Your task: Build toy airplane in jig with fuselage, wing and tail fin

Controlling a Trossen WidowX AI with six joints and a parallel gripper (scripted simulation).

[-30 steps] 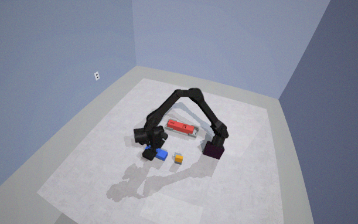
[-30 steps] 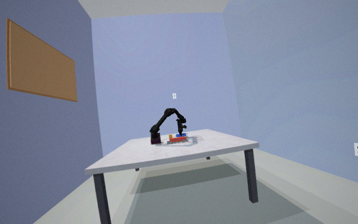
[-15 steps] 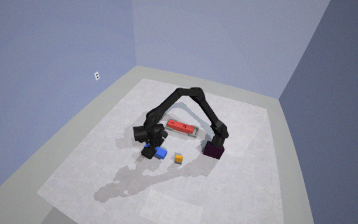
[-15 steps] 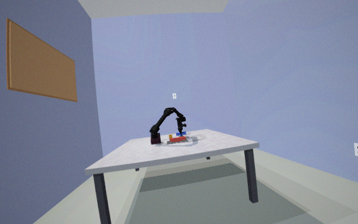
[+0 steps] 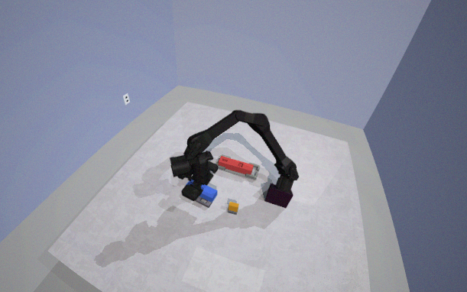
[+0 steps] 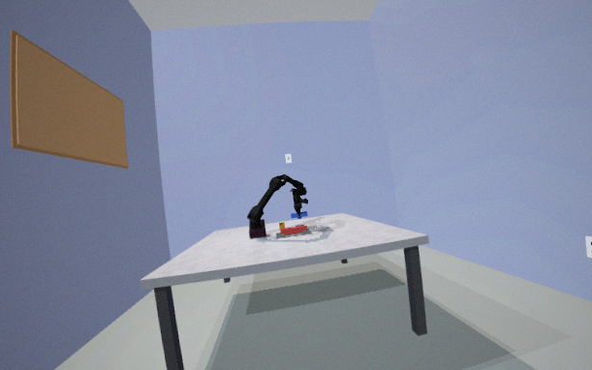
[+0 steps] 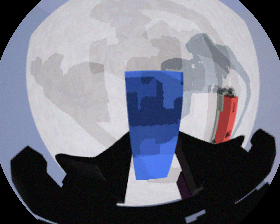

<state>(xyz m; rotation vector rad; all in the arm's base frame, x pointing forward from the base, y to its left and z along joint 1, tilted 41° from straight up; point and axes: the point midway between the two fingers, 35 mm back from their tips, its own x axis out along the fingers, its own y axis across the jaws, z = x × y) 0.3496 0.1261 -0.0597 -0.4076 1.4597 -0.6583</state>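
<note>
My gripper (image 5: 199,189) (image 6: 299,216) (image 7: 155,135) is shut on the blue wing (image 5: 209,193) (image 6: 295,215) (image 7: 153,100) and holds it above the table, as the exterior view shows. The wing looks about level. The red fuselage (image 5: 235,165) (image 6: 294,230) (image 7: 226,120) lies lengthwise in the grey cradle (image 5: 257,173), with dark sockets on its top. It looks flat; the exact fit is too small to tell. The orange tail fin (image 5: 233,206) (image 6: 282,226) stands apart, between the wing and the arm's base. The wing's tab is hidden.
A grey holder (image 5: 205,202) shows under the wing in the top view. The arm's dark base (image 5: 278,196) (image 6: 257,230) stands on the table (image 5: 303,248) (image 6: 282,262) beyond the fuselage and tail fin. Arm shadows cross the table top.
</note>
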